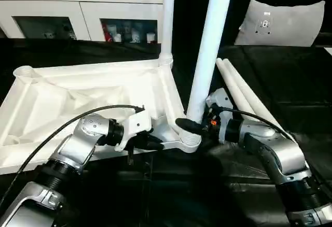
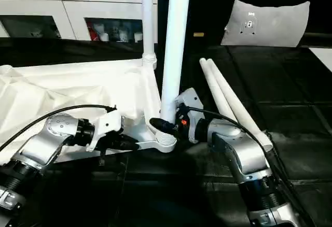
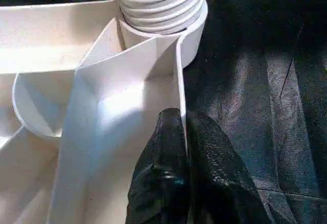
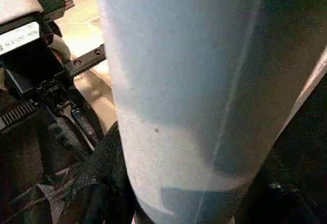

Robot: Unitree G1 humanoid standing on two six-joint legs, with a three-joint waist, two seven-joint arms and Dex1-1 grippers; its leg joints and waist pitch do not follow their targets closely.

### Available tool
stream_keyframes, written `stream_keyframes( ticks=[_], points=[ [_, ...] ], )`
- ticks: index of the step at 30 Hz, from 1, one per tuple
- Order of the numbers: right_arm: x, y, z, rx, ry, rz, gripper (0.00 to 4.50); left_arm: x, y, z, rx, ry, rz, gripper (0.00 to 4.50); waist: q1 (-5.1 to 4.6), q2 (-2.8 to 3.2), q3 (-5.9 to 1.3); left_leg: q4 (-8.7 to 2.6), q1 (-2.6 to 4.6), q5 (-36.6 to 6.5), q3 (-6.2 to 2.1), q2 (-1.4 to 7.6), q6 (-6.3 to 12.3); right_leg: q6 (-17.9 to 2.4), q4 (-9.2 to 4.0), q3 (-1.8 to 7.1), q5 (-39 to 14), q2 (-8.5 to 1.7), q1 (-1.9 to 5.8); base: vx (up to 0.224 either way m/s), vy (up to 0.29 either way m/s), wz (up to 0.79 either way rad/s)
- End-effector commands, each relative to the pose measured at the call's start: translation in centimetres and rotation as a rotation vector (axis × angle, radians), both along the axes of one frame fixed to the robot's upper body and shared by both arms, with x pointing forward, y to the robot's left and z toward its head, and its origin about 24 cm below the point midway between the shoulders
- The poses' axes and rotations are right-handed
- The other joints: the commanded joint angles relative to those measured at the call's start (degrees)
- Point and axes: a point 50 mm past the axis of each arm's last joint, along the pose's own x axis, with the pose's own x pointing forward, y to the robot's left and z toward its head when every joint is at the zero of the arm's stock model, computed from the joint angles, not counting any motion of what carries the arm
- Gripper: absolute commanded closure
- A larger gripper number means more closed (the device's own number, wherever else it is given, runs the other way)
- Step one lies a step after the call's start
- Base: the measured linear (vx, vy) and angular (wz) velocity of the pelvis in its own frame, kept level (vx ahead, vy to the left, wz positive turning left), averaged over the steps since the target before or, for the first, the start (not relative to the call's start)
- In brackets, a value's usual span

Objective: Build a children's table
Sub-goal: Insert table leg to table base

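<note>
The children's table top (image 1: 78,97) lies upside down on the black floor, ribbed underside up. One white leg (image 1: 167,19) stands in the far right corner socket. A second leg (image 1: 210,45) stands in the near right corner socket (image 1: 191,140), its threaded end (image 3: 158,4) seated in it. My right gripper (image 1: 194,126) is shut on this leg just above the socket, and the leg (image 4: 194,91) looms close in the right wrist view. My left gripper (image 1: 150,144) is shut on the top's thin rim wall (image 3: 179,81) beside that corner. Two more legs (image 1: 244,95) lie on the floor to the right.
A white shelved cabinet (image 1: 78,9) stands along the back. A grey-white cushion-like panel (image 1: 282,22) leans at the back right. Black matting (image 1: 290,82) covers the floor around the table top. A black cable (image 1: 62,128) runs along my left forearm.
</note>
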Motion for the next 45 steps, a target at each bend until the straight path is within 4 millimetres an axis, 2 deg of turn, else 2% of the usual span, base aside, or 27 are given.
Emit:
stream_keyframes(
  ticks=[1,6,7,10,11,12,16,17,18,21,23,27,28,30,31,34,35,36,38,40,42,43,44,45],
  points=[
    [-0.7,-0.4,-1.8,-0.042,0.083,-0.003,2.59,-0.2,-0.9,-0.2,0.014,-0.012,-0.048,4.50,-0.22,-0.05,-3.16,-4.14,0.98,-7.3,-2.36,6.16,1.86,-11.8,-4.65,4.08,-6.8,-8.25,1.78,0.000,0.000,0.00],
    [-1.0,-0.8,-2.8,0.065,0.096,-0.075,2.59,0.2,-0.8,-0.1,-0.020,-0.036,0.031,4.50,-0.02,0.02,-2.94,-4.42,1.28,-10.5,-2.46,6.30,0.76,-11.8,-5.07,4.08,-10.5,-8.35,1.52,0.000,0.000,0.00],
    [-1.0,-1.0,-3.0,0.110,0.103,-0.111,2.59,0.2,-0.8,-0.1,-0.028,-0.035,0.046,4.50,0.10,0.63,-2.87,-4.49,1.33,-11.9,-2.59,6.39,0.22,-11.7,-5.24,4.18,-11.9,-8.53,1.37,0.000,0.000,0.00],
    [-1.5,-1.4,-3.8,0.174,0.115,-0.155,2.59,0.1,-0.7,-0.2,-0.039,-0.028,0.062,4.50,0.02,0.33,-2.88,-4.72,1.25,-13.5,-2.71,6.35,-0.34,-11.4,-5.42,4.18,-13.6,-8.57,1.56,0.000,0.000,0.00],
    [-2.1,-1.6,-4.5,0.184,0.121,-0.162,2.59,0.0,-0.6,-0.2,-0.045,-0.023,0.068,4.50,0.08,0.63,-2.87,-4.79,1.19,-13.5,-2.83,6.36,-0.41,-11.4,-5.34,4.17,-13.4,-8.59,1.58,0.000,0.000,0.00],
    [-2.3,-1.6,-4.6,0.183,0.122,-0.162,2.59,-0.1,-0.6,-0.2,-0.047,-0.022,0.069,4.50,0.04,0.54,-2.79,-4.79,1.28,-13.7,-2.73,6.44,-0.39,-11.3,-5.46,4.25,-13.1,-8.54,1.39,0.000,0.000,0.00],
    [-3.3,-1.5,-5.1,0.142,0.083,-0.137,2.59,-0.2,-0.6,-0.3,-0.048,-0.021,0.075,4.50,0.09,0.65,-3.02,-4.73,1.04,-11.6,-2.69,6.35,0.51,-11.5,-5.19,4.18,-10.2,-8.48,1.65,0.000,0.000,0.00],
    [-3.5,-1.5,-5.1,0.118,0.067,-0.125,2.59,-0.2,-0.6,-0.3,-0.043,-0.022,0.073,4.50,0.10,0.77,-2.90,-4.77,0.99,-11.5,-2.70,6.36,0.65,-11.5,-5.19,4.15,-9.7,-8.42,1.58,0.000,0.000,0.00],
    [-3.8,-1.5,-5.2,0.091,0.053,-0.105,2.59,-0.2,-0.6,-0.4,-0.037,-0.023,0.070,4.50,0.00,0.53,-2.93,-4.84,1.06,-11.2,-2.63,6.34,0.81,-11.4,-5.08,4.04,-8.9,-8.11,1.56,0.000,0.000,0.00],
    [-4.3,-1.3,-5.5,-0.006,0.020,-0.023,2.59,-0.3,-0.6,-0.4,-0.022,-0.025,0.056,4.50,0.07,0.69,-3.01,-4.81,1.09,-10.3,-2.62,6.37,1.38,-11.5,-5.00,3.95,-7.2,-8.24,1.72,0.000,0.000,0.00],
    [-4.5,-1.2,-5.6,-0.038,0.013,0.014,2.59,-0.4,-0.6,-0.4,-0.013,-0.027,0.048,4.50,-0.08,0.66,-2.69,-4.89,1.09,-10.4,-2.56,6.35,1.72,-11.3,-5.09,4.02,-7.0,-8.14,1.60,0.000,0.000,0.00],
    [-4.6,-0.6,-5.8,-0.082,0.040,0.118,2.59,-0.4,-0.5,-0.5,0.015,-0.031,0.025,4.50,-0.29,0.71,-2.39,-5.05,1.18,-12.3,-2.73,6.38,1.84,-11.3,-5.44,4.04,-10.2,-8.21,1.58,0.000,0.000,0.00],
    [-4.7,-0.4,-5.9,-0.085,0.051,0.141,2.59,-0.4,-0.5,-0.4,0.019,-0.033,0.017,4.50,-0.36,0.84,-2.03,-5.15,1.18,-12.9,-2.70,6.39,1.80,-11.2,-5.64,4.15,-11.0,-8.24,1.39,0.000,0.000,0.00],
    [-4.9,0.0,-6.0,-0.073,0.088,0.188,2.59,-0.1,-0.5,-0.1,0.021,-0.037,0.004,4.50,-0.48,0.83,-1.96,-5.27,1.23,-13.3,-2.78,6.44,1.77,-11.1,-5.62,4.17,-11.0,-8.17,1.43,0.000,0.000,0.00],
    [-5.0,0.0,-6.0,-0.071,0.091,0.192,2.59,-0.1,-0.5,0.0,0.021,-0.038,0.003,4.50,-0.57,0.85,-1.58,-5.38,1.14,-13.4,-2.78,6.41,1.89,-11.1,-5.71,4.21,-10.9,-8.17,1.29,0.000,0.000,0.00],
    [-5.4,0.3,-6.1,-0.032,0.121,0.212,2.59,0.6,-0.5,0.6,0.025,-0.053,-0.005,4.50,-0.50,0.93,-1.17,-5.58,1.36,-13.8,-2.82,6.48,2.12,-11.0,-5.87,4.30,-10.8,-8.25,1.17,0.000,0.000,0.00],
    [-5.9,0.4,-6.2,-0.009,0.148,0.236,2.59,1.0,-0.5,1.0,0.023,-0.062,-0.018,4.50,-0.48,1.08,-0.81,-5.72,1.34,-14.3,-2.88,6.52,1.99,-10.9,-5.94,4.30,-11.3,-8.22,0.99,0.000,0.000,0.00],
    [-6.3,0.5,-6.3,-0.001,0.160,0.249,2.59,1.1,-0.6,1.2,0.023,-0.067,-0.027,4.50,-0.48,0.94,-0.47,-5.87,1.49,-15.6,-2.90,6.53,1.76,-10.5,-6.16,4.39,-13.0,-8.18,0.88,0.000,0.000,0.00],
    [-7.0,0.8,-6.3,0.007,0.180,0.287,2.59,1.7,-0.7,1.7,0.030,-0.076,-0.036,4.50,-0.41,1.03,-0.13,-6.08,1.50,-16.2,-2.99,6.68,1.49,-10.3,-6.28,4.52,-14.2,-8.38,0.80,0.000,0.000,0.00],
    [-7.3,1.0,-6.3,0.013,0.189,0.304,2.59,1.9,-0.7,1.9,0.030,-0.081,-0.036,4.50,-0.47,0.99,-0.13,-6.29,1.50,-16.0,-3.04,6.79,1.34,-10.2,-6.23,4.53,-13.6,-8.45,0.93,0.000,0.000,0.00],
    [-8.2,1.6,-6.2,0.026,0.214,0.351,2.59,2.9,-0.7,2.4,0.038,-0.099,-0.025,4.50,-0.52,1.04,0.30,-6.50,1.53,-16.2,-3.11,6.86,1.31,-10.2,-6.27,4.55,-13.4,-8.43,0.76,0.000,0.000,0.00],
    [-8.3,1.7,-6.2,0.026,0.215,0.354,2.59,3.0,-0.7,2.5,0.040,-0.102,-0.023,4.50,-0.41,1.07,0.43,-6.49,1.89,-16.4,-2.93,6.85,1.43,-9.9,-6.64,4.65,-13.7,-8.47,0.53,0.000,0.000,0.00],
    [-8.5,1.9,-6.2,0.027,0.218,0.364,2.59,3.3,-0.6,2.6,0.050,-0.112,-0.016,4.50,-0.35,1.05,0.35,-6.45,1.99,-16.2,-2.91,6.91,1.31,-10.1,-6.55,4.69,-13.0,-8.64,0.64,0.000,0.000,0.00],
    [-8.6,2.0,-6.2,0.028,0.220,0.369,2.59,3.5,-0.5,2.6,0.056,-0.118,-0.013,4.50,-0.44,0.97,0.52,-6.58,1.77,-15.4,-2.83,6.89,1.43,-10.3,-6.45,4.67,-12.1,-8.71,0.81,0.000,0.000,0.00]
  ],
)
